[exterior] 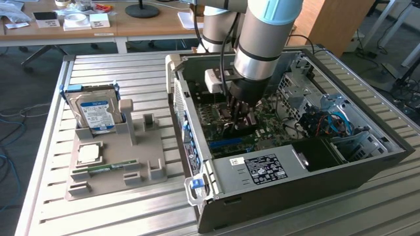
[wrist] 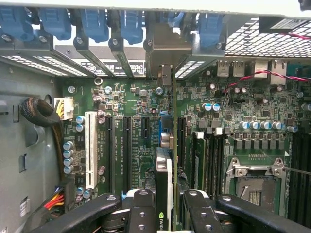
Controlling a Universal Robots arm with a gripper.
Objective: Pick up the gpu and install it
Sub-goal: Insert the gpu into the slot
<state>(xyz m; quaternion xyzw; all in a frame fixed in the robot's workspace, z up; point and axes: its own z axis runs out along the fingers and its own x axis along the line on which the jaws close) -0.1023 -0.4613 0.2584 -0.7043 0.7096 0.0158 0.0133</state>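
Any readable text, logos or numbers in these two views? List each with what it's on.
"NVIDIA", sideways, with eye logo: on the gpu edge.
Hard drive label: print too small to read.
Black sticker on the computer case: too small.
White barcode sticker beside it: unreadable.
Motherboard markings: blurred.

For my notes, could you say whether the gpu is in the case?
In: the gripper holds the gpu on edge over the motherboard.
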